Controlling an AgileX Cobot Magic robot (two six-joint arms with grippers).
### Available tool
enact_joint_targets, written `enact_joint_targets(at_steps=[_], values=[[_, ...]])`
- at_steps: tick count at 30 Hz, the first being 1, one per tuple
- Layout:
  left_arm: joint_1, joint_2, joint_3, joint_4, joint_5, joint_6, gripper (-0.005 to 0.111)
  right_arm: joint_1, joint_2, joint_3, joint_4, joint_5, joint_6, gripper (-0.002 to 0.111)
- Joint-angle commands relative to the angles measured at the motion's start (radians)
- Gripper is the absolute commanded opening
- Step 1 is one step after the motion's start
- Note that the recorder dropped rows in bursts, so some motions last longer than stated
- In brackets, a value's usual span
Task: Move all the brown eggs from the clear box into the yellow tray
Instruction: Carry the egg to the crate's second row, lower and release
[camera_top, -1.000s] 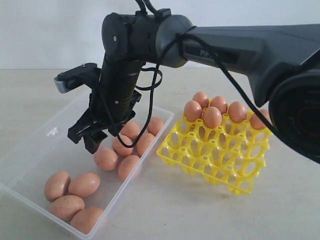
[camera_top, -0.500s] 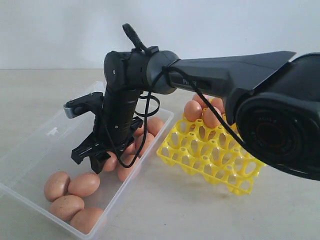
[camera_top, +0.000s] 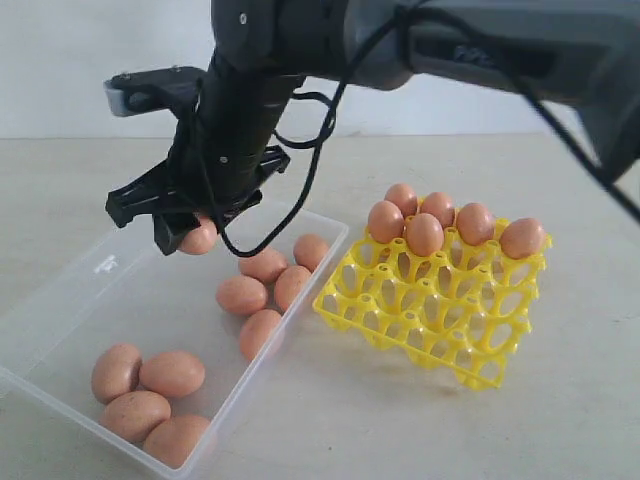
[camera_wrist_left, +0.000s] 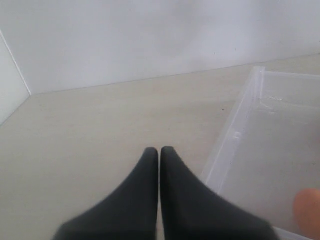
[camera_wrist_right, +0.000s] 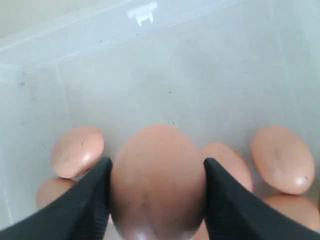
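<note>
**Egg pinched over the box: slip and snag risks**

My right jaws are clamped on one brown egg (camera_top: 203, 238). They press its two sides only, with nothing under it. It hangs above the clear box (camera_top: 70, 300), at 10 o'clock of the loose cluster. Nine other eggs (camera_top: 241, 295) lie on the box floor. Six seated eggs (camera_top: 424, 233) fill the 12 o'clock side of the yellow tray (camera_top: 430, 320).

My left jaws are pressed together on nothing. They sit over bare tabletop (camera_wrist_left: 75, 130) just beside the box wall, probably off my route.

Risks:
- The shell is smooth and curved. A jerk likely lets it slide out onto the eggs below, which cracks both.
- Squeezing harder to hold it risks crushing it.
- The cable loop (camera_top: 312, 180) dangles off my wrist. It could catch the box's 3 o'clock wall or brush the seated eggs.
- The tray is a light lattice. An off-centre push down probably shifts it.

Room:
- The route runs toward 3 o'clock, over the box wall.
- The tray corner sits just beside that wall. I can't tell if they touch.
- The air above looks open.
- Free cups are on the tray's 6 o'clock side, so coming down there keeps me off the seated row.
</note>
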Motion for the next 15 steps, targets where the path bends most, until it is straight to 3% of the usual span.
enact_joint_targets(at_steps=[1, 7, 10, 13, 15], values=[[-0.004, -0.001, 0.003, -0.002, -0.008, -0.007, 0.001, -0.003, -0.204, 0.368, -0.037, -0.343, 0.076, 0.000], [-0.004, -0.001, 0.003, -0.002, -0.008, -0.007, 0.001, -0.025, -0.663, 1.046, -0.046, -1.177, 0.083, 0.000], [-0.004, -0.001, 0.003, -0.002, -0.008, -0.007, 0.001, -0.095, -0.808, 1.271, 0.012, -1.497, 0.036, 0.000], [-0.004, -0.001, 0.003, -0.002, -0.008, -0.007, 0.001, -0.209, -0.864, 1.366, 0.207, -1.711, 0.034, 0.000], [-0.004, -0.001, 0.003, -0.002, -0.008, -0.007, 0.001, -0.310, -0.864, 1.370, 0.288, -1.691, 0.059, 0.000]])
